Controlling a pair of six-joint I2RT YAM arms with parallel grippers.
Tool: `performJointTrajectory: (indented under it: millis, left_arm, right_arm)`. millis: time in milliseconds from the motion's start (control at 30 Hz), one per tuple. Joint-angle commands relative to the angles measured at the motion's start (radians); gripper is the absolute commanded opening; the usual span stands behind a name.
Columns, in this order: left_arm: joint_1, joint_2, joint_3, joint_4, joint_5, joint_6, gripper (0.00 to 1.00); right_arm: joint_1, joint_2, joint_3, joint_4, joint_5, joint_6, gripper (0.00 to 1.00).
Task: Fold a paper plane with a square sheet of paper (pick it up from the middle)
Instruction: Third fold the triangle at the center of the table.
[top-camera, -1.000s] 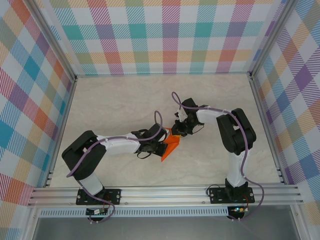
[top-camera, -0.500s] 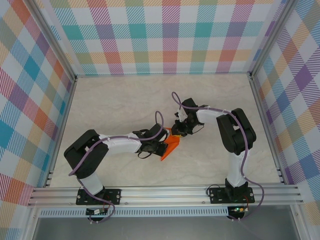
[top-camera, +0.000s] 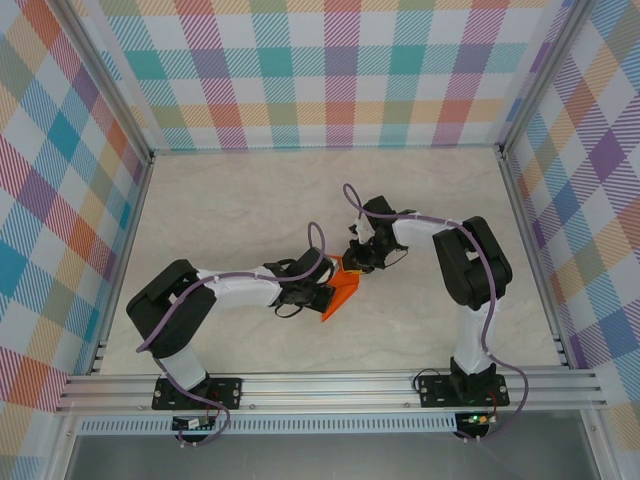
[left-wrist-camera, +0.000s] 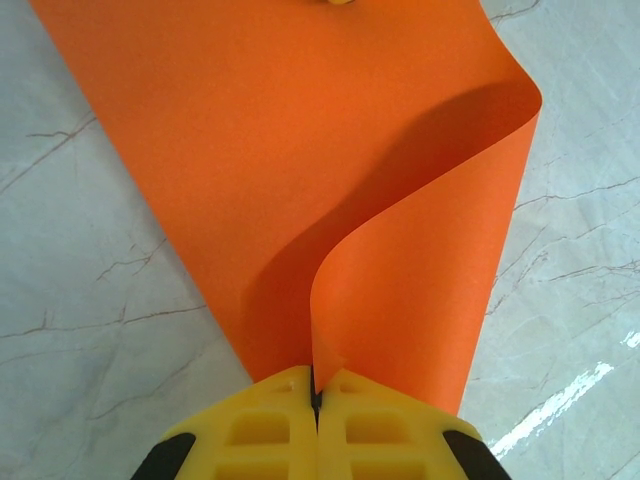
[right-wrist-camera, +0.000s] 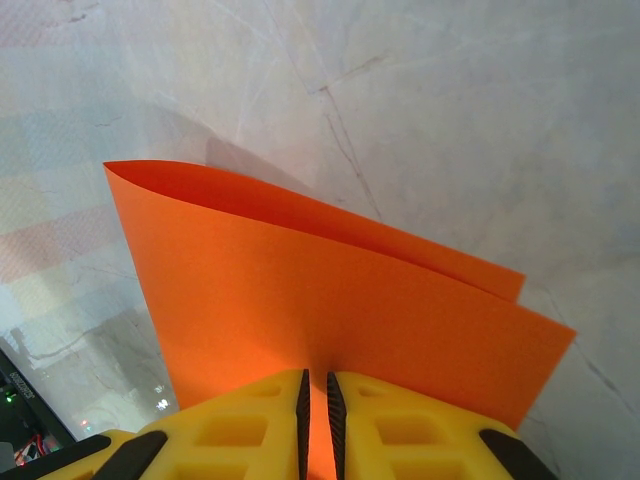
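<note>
Mid-table, between the two arms: the square sheet of paper (top-camera: 341, 291), bright orange and plain. Curled rather than flat. In the left wrist view (left-wrist-camera: 300, 150), bends up from one edge and rolls over into a soft hump, shading its own underside. In the right wrist view (right-wrist-camera: 330, 290), doubled loosely on itself, two layers standing slightly apart along the top, with no sharp crease to be seen. Cannot tell whether its lower corner touches the surface.

Pinched at its near-left side by the left gripper (top-camera: 322, 297), yellow fingertips pressed fully together on the paper's edge (left-wrist-camera: 315, 385). At its far-right side, but not pinching it, the right gripper (top-camera: 353, 267), yellow fingertips a narrow slit apart with orange paper running down between them (right-wrist-camera: 316, 385).

Beneath, a pale marble-patterned tabletop (top-camera: 230, 210), streaked with thin grey veins. Along both arms, looping purple cables (top-camera: 318, 240). Around the table, plaid walls (top-camera: 340, 70) in pastel checks. At the near edge, an aluminium rail (top-camera: 330, 385) carrying both arm bases.
</note>
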Motion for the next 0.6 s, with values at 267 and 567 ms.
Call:
performJointTrajectory:
  millis: [267, 567]
  left_arm:
    - [0.011, -0.053, -0.029, -0.009, 0.058, -0.019, 0.00]
    - [0.010, -0.043, -0.019, -0.029, 0.009, -0.005, 0.00]
  right_arm:
    - [0.012, 0.044, -0.011, -0.042, 0.056, -0.001, 0.16]
    - [0.018, 0.046, -0.008, -0.042, 0.055, 0.002, 0.16]
